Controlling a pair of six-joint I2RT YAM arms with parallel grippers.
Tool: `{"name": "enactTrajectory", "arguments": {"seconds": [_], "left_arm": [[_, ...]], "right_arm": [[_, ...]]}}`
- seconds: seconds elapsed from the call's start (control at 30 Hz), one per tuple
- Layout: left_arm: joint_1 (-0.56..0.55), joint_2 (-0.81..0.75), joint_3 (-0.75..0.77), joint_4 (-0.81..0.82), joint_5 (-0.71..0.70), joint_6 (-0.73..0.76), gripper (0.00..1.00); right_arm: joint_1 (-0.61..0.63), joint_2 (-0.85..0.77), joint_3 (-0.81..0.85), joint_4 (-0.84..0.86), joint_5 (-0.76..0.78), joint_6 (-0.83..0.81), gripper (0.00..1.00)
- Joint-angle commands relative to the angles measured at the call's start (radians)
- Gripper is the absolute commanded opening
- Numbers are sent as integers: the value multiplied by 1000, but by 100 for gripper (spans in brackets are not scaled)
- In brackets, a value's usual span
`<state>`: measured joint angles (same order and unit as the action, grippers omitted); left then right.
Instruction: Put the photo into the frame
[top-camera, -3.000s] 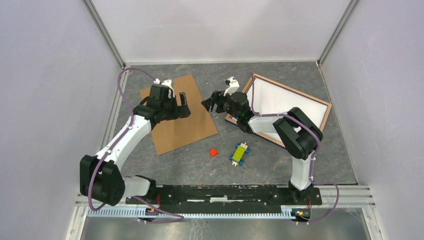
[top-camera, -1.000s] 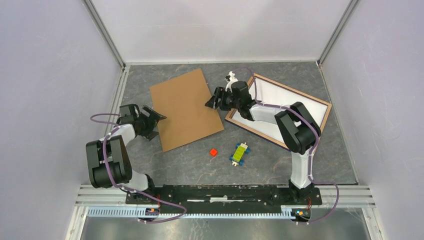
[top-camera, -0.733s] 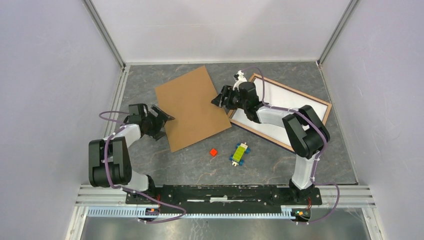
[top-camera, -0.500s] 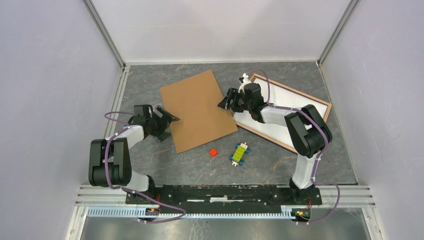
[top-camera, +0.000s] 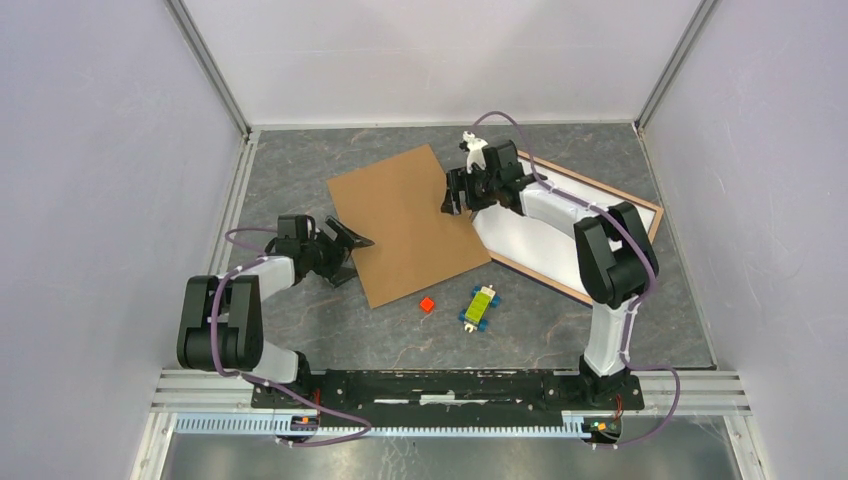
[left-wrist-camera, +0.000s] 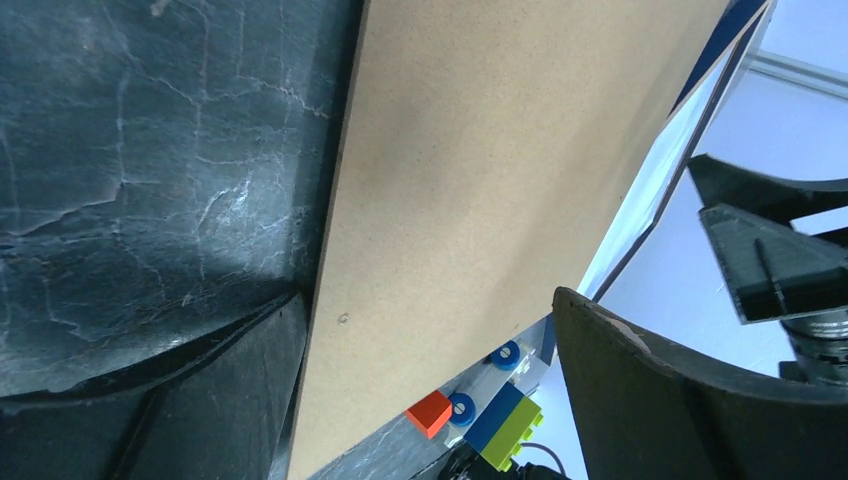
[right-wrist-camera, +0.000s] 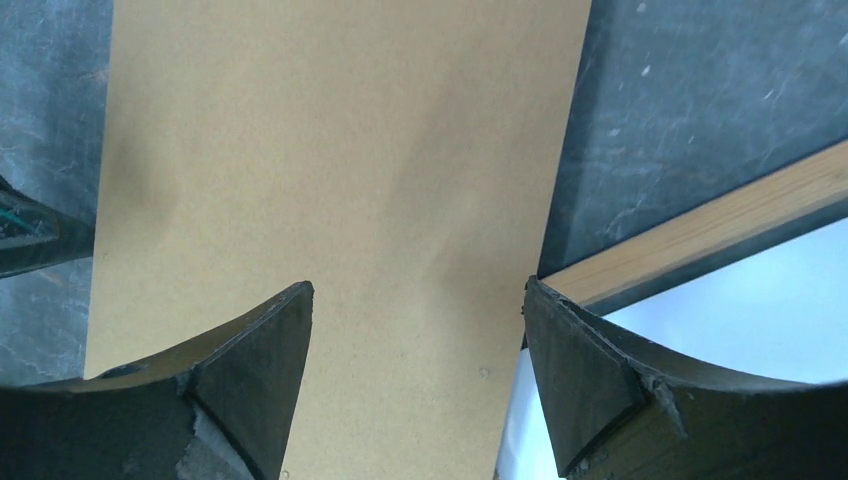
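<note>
Far left, low over the dark grey marbled desk (top-camera: 330, 335): left tool (top-camera: 358, 258), slanting downward, fingers spread wide, gripping nothing. Between those fingers, the near-left edge of a flat rectangular board (top-camera: 410, 220) of plain brown fibre material. Finger touching that edge or not: impossible to tell. In the left wrist view, a shadow on the desk along that edge.

Middle: board set askew, long sides running from far-left to near-right. Just beside the middle of its near edge, a small red plastic block (top-camera: 427, 304). Right of that, near but apart, a little toy-brick piece (top-camera: 480, 304) in yellow-green and blue. Both on bare desk, nearer the arm bases than the frame.

Right of middle: right tool (top-camera: 456, 198), pointing down over the board's right edge, fingers wide apart, nothing held. Below and between them, only the board's brown face. Contact with the board: not discernible.

Right: large thin rectangular frame (right-wrist-camera: 720, 218) with a light brown wooden rim, flat on the far-right part of the desk, turned at an angle. Inside the rim, a plain white panel (right-wrist-camera: 760, 320). Left corner of the frame buried under the board's right edge, rim and a strip of white covered there. More of the frame's far-left part hidden in the top view by the right forearm stretched across it.
</note>
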<state>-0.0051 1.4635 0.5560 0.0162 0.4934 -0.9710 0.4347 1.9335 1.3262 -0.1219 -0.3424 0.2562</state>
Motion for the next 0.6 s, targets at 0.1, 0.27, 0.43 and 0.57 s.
{"name": "enactTrajectory", "arguments": {"seconds": [0.1, 0.27, 0.43, 0.57], "left_arm": [[3, 45, -45, -94, -37, 29, 100], [4, 57, -39, -97, -43, 46, 100], [4, 54, -22, -155, -106, 88, 100], [4, -13, -21, -208, -154, 130, 100]], "right_arm": [[-32, 141, 236, -148, 4, -94, 82], [-48, 280, 418, -192, -73, -62, 80], [-64, 367, 462, -134, -169, 0, 75], [-68, 406, 453, -95, -198, 38, 73]]}}
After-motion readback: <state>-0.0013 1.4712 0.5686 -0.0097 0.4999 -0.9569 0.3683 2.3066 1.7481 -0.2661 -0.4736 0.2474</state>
